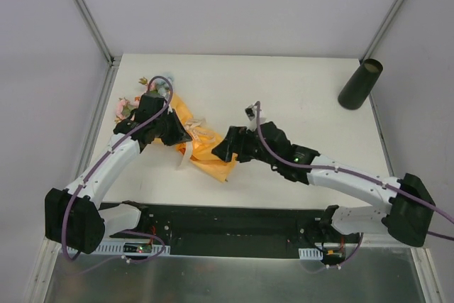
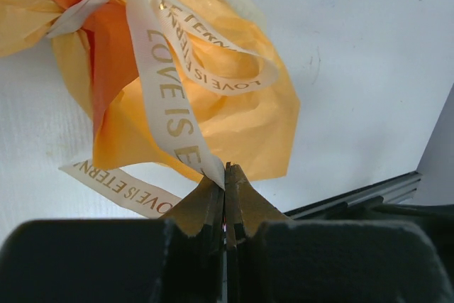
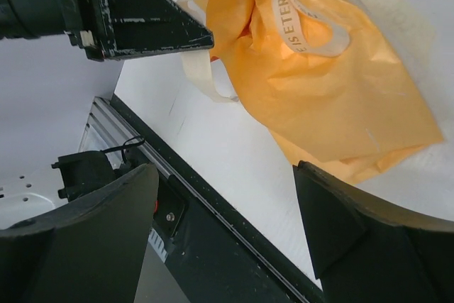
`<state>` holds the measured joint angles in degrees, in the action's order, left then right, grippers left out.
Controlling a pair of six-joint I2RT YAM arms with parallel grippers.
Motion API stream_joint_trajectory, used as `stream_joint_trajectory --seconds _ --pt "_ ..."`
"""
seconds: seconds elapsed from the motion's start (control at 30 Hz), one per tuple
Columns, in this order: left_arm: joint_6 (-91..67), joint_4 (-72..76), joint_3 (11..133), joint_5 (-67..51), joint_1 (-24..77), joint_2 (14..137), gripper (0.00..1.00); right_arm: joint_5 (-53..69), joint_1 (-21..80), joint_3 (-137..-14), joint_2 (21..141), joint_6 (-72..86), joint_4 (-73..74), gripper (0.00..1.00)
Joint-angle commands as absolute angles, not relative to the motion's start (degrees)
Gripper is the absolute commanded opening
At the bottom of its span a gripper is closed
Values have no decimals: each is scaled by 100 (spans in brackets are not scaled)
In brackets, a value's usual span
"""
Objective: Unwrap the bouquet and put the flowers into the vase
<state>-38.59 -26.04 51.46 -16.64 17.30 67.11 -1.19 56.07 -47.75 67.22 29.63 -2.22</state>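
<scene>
The bouquet [image 1: 202, 145] lies at the table's left-centre, its orange paper [image 2: 241, 118] tied with a cream ribbon [image 2: 167, 97]. The flowers [image 1: 129, 108] poke out of its far-left end. My left gripper [image 2: 227, 172] is shut, pinching one tail of the ribbon at its tips. My right gripper [image 3: 227, 204] stands open just right of the paper's stem end [image 3: 340, 97], nothing between its fingers; its right finger [image 3: 355, 232] is close to the paper's edge. The left gripper [image 3: 135, 23] also shows there beside the ribbon bow [image 3: 298, 12]. The vase [image 1: 360, 84] stands upright at the far right.
The table's near edge with its black rail [image 3: 213, 225] runs just below both grippers. Grey enclosure walls and metal posts [image 1: 85, 12] bound the table at the back and sides. White tabletop [image 1: 298, 104] lies between the bouquet and the vase.
</scene>
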Motion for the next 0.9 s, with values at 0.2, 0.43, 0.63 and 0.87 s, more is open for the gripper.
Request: stream_joint_trajectory --seconds 0.2,0.43,0.63,0.87 --pt "-4271 -2681 5484 -2215 1749 6451 0 -545 6372 -5071 8234 2339 -2819 82" --pt "-4385 -2681 5616 -2364 1749 6372 0 -738 6548 -5334 9122 2381 -3551 77" --pt "-4447 -2681 5695 -2373 1749 6337 0 -1316 6636 -5397 9492 2540 -3911 69" --pt "-4474 -2681 5730 -2355 1749 6363 0 -1942 6636 -5344 9764 2997 -4236 59"
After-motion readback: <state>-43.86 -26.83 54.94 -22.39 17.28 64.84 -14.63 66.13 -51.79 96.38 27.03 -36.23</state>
